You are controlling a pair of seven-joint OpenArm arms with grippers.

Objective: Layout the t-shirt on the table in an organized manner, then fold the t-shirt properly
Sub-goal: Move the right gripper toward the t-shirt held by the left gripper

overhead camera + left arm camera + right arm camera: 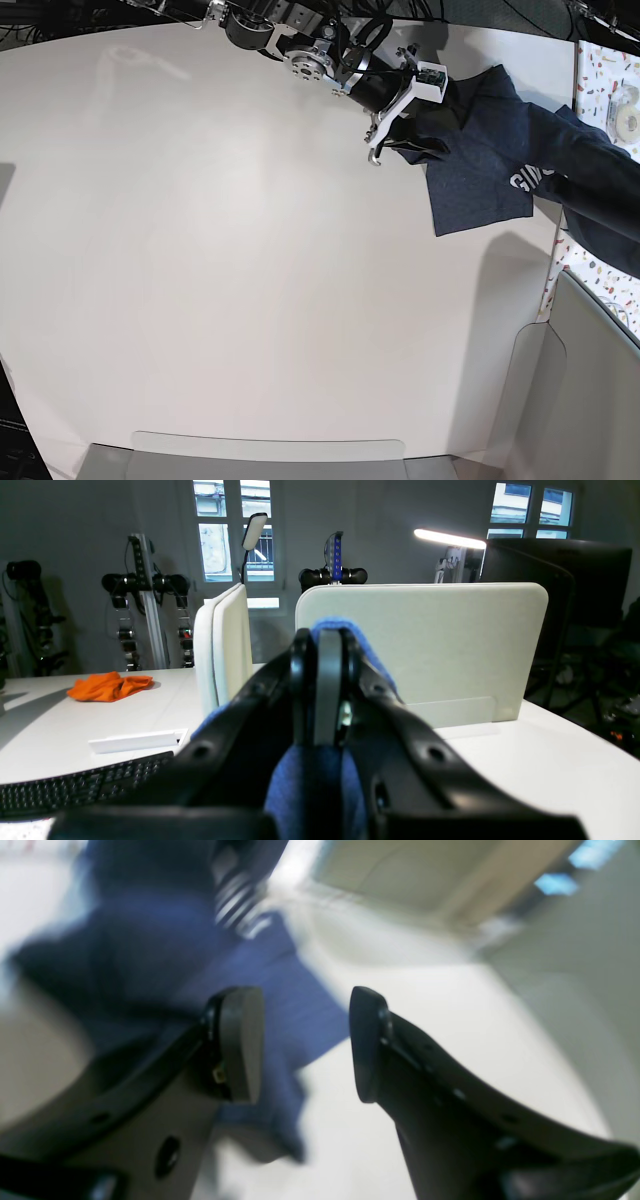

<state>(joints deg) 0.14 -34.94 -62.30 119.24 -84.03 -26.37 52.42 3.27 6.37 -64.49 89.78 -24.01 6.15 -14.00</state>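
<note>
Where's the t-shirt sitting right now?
In the base view the t-shirt is bunched at the table's far right edge, beside the open right gripper. The left gripper, shut on its cloth, lifts part of it.

Only a scrap of white block lettering shows on the t-shirt (480, 170) in the base view, near its lower right edge, and it is cut off and too small to read for sure. The right wrist view gives just a blurred white patch on the cloth, illegible. The keyboard (75, 787) keys in the left wrist view cannot be read either.
</note>
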